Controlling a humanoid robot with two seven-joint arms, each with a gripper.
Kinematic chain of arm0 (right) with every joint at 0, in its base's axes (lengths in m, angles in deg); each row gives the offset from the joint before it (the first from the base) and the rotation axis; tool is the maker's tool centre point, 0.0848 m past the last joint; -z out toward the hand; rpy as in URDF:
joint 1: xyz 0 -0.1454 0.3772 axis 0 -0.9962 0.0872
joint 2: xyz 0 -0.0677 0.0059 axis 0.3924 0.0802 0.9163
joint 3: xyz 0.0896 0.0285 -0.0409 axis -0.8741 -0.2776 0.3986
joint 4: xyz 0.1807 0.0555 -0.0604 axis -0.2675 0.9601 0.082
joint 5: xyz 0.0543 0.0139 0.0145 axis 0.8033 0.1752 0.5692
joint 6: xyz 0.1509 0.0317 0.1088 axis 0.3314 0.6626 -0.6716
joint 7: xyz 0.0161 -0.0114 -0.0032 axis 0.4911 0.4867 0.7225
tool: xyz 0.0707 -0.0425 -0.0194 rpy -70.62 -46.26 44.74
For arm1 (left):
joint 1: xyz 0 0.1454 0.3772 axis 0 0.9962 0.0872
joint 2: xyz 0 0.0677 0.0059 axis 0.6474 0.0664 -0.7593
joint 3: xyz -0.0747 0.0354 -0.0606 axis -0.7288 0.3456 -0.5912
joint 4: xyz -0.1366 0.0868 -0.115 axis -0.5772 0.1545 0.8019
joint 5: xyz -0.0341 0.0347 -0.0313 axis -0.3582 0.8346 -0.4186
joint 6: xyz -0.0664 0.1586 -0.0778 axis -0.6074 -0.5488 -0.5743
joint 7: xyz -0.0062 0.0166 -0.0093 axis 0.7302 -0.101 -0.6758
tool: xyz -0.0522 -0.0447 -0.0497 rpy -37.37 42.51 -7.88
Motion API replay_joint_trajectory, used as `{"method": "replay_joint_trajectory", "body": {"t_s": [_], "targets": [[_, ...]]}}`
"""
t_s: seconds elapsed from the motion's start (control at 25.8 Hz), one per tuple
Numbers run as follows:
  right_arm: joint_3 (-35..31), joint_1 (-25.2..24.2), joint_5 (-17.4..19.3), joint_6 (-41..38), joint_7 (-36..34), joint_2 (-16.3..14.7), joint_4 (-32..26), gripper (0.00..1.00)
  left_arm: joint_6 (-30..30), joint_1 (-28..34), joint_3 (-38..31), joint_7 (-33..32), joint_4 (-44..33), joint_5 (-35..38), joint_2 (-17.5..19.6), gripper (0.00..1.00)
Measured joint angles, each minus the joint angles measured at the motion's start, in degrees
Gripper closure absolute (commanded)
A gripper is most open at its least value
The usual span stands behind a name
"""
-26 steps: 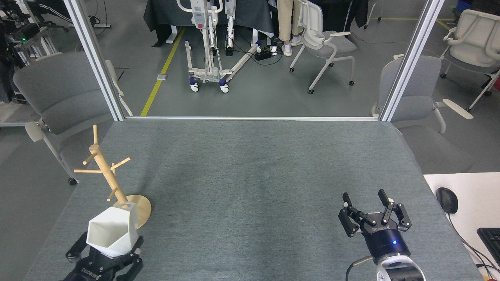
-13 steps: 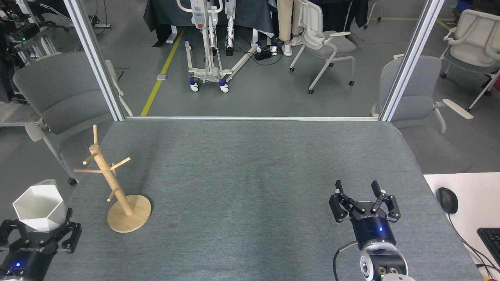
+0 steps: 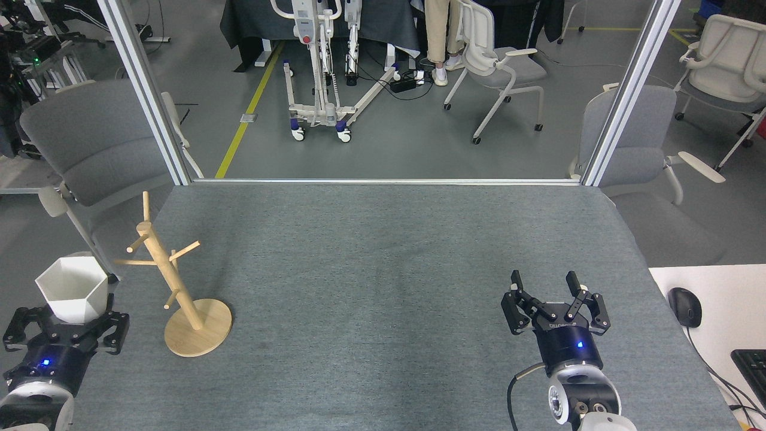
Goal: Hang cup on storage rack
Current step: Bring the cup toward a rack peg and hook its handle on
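A: Largest first, what's on the table (image 3: 383, 251)?

B: The storage rack (image 3: 173, 281) stands at about eight o'clock, disc base flat, pegs angling up. Just left of it, around nine o'clock, the left gripper (image 3: 67, 323) holds the cup (image 3: 74, 288) by its lower body, mouth up, lifted at the table's edge.

A: And the other arm?

B: The right gripper (image 3: 553, 299), at four o'clock, is spread wide and empty.

A: How will the cup handle?

B: Likely light, rigid and smooth; its flat facets suit the pads. I can't see a handle from here. The slim rack could tip if nudged.
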Motion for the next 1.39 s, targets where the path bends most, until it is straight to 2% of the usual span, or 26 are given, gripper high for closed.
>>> {"method": "replay_joint_trajectory", "body": {"t_s": [0.5, 1.39], "targets": [[-0.2, -0.4, -0.4, -0.1, 0.3, 0.7, 0.9, 0.01, 0.0, -1.1, 0.4, -2.3, -0.7, 2.7, -0.3, 1.0], [-0.4, -1.0, -0.6, 0.2, 0.0, 0.5, 2.2, 0.01, -0.1, -0.6, 5.8, -3.5, -3.0, 7.1, -0.9, 0.99]]}}
